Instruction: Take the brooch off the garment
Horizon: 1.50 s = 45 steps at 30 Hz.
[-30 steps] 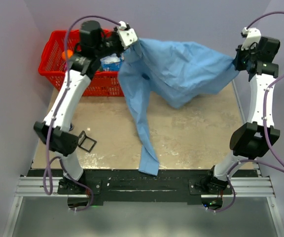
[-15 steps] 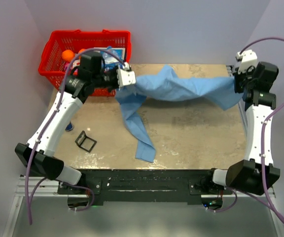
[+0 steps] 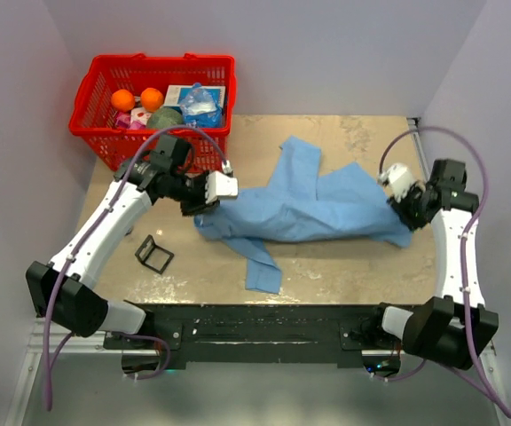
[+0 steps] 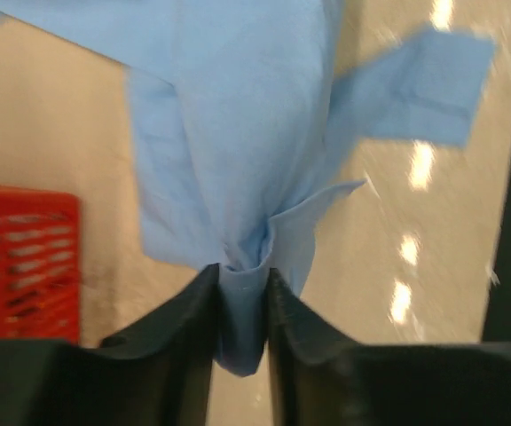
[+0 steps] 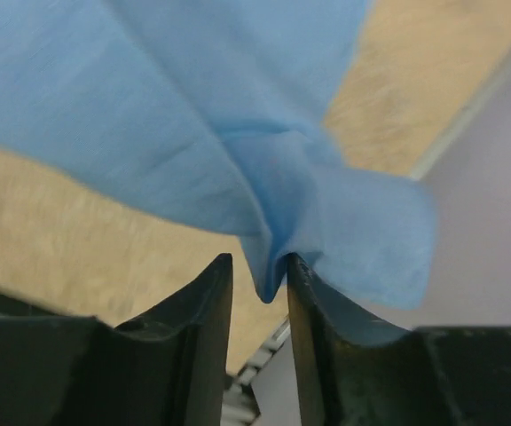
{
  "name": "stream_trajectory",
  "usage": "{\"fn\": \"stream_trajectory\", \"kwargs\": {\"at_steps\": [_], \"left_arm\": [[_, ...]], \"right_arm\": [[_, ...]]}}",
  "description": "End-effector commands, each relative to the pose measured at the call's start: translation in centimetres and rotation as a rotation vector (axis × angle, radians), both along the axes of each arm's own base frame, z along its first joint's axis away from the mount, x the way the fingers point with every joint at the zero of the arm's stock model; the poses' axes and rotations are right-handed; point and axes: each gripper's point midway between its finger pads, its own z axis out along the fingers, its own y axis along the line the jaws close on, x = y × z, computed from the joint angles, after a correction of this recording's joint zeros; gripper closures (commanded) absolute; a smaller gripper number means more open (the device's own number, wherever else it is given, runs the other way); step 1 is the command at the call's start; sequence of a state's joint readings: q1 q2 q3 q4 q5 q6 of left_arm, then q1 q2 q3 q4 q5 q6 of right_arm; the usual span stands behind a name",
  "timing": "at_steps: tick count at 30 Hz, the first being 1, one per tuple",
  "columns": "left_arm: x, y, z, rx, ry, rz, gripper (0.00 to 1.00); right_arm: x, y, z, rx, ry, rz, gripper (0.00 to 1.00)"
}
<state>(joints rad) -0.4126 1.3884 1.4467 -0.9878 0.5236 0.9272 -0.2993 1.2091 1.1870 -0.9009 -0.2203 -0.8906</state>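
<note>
The left gripper point(image 4: 241, 282) has its two fingers drawn almost together, pinching a bunched fold of the garment point(image 3: 309, 209) between the tips. From that pinch the blue cloth fans out ahead of the fingers and hangs over the table point(image 3: 353, 262). The right gripper point(image 5: 259, 271) is nearly closed as well, with a small pucker of the shirt caught between its fingertips. The rest of the cloth spreads away in front of them, and a loose flap sticks out to one side.

Seen from above, the shirt hangs low and crumpled between the two pairs of fingers, and one sleeve trails toward the near edge. I cannot make out the brooch anywhere on the cloth. A red basket point(image 3: 105, 153) sits just behind the left fingers, and a black square frame point(image 3: 153, 254) lies on the table nearer than them, clear of the shirt.
</note>
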Motion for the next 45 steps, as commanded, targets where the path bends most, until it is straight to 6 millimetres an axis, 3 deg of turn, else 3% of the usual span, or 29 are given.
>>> {"fn": "stream_trajectory", "kwargs": {"at_steps": [1,3,4,5,6,7,9,11,12,13,15,18,22,24,26,27,30,33,37,40,42,45], "left_arm": [[-6.5,5.4,-6.0,0.176,0.24,-0.053,0.58],[-5.1,5.3,-5.3,0.137,0.177,-0.033,0.48],[-4.2,5.1,-4.7,0.116,0.141,-0.017,0.44],[-2.1,4.3,-3.7,0.065,0.085,0.048,0.37],[-0.9,3.9,-3.2,0.037,0.064,0.081,0.36],[0.4,3.4,-3.0,0.017,0.057,0.111,0.36],[3.4,2.6,-2.1,-0.046,0.031,0.212,0.36],[5.7,1.9,-2.1,-0.09,0.049,0.288,0.34],[6.0,1.6,-2.4,-0.097,0.067,0.294,0.34],[6.5,1.3,-2.9,-0.101,0.092,0.297,0.34],[6.1,1.0,-3.9,-0.096,0.138,0.278,0.34],[4.3,1.0,-7.3,-0.045,0.23,0.215,0.34],[1.2,2.4,-11.6,0.06,0.35,0.153,0.33],[0.9,3.0,-12.8,0.09,0.356,0.162,0.32],[0.3,3.2,-12.5,0.085,0.355,0.145,0.31],[0.1,3.1,-10.8,0.031,0.33,0.133,0.31],[-3.0,3.2,-8.6,-0.015,0.287,-0.012,0.28],[-5.9,2.8,-8.8,-0.04,0.333,-0.107,0.25],[-9.8,1.9,-10.0,-0.059,0.702,-0.056,0.26],[-10.9,1.6,-11.6,-0.055,0.898,0.033,0.21],[-11.6,1.0,-11.6,-0.096,0.938,0.026,0.21],[-10.6,-0.2,-12.0,-0.124,0.919,0.079,0.2]], "right_arm": [[-8.9,0.8,-4.9,-0.15,0.267,0.298,0.48],[-8.2,1.3,-3.9,-0.15,0.194,0.302,0.35],[-6.7,1.7,-2.7,-0.131,0.124,0.308,0.26],[-5.9,2.0,-2.3,-0.086,0.098,0.259,0.23],[-4.6,2.1,-2.7,-0.033,0.115,0.233,0.22],[-2.8,2.4,-1.4,0.034,0.069,0.177,0.22],[-0.6,2.5,-2.8,0.13,0.14,0.137,0.23],[2.0,2.4,-2.2,0.181,0.117,0.092,0.25],[3.1,2.1,-3.0,0.198,0.131,0.071,0.25],[4.7,1.6,-2.5,0.196,0.084,0.047,0.25],[6.1,1.2,-2.7,0.198,0.069,0.034,0.25],[7.4,0.6,-3.7,0.207,0.09,0.013,0.27],[6.6,0.3,-6.4,0.199,0.183,0.012,0.28],[6.0,0.1,-7.3,0.187,0.216,0.012,0.28],[5.0,0.1,-8.0,0.17,0.249,0.028,0.29],[4.3,0.2,-8.5,0.167,0.268,0.031,0.29],[2.5,0.2,-9.4,0.146,0.313,0.046,0.3],[1.7,0.2,-10.1,0.14,0.346,0.051,0.3],[2.2,0.4,-9.8,0.168,0.355,0.025,0.31],[2.5,0.7,-9.8,0.201,0.353,0.018,0.31],[2.2,1.1,-10.3,0.212,0.368,0.027,0.31],[1.4,0.8,-11.1,0.178,0.385,0.052,0.31]]}}
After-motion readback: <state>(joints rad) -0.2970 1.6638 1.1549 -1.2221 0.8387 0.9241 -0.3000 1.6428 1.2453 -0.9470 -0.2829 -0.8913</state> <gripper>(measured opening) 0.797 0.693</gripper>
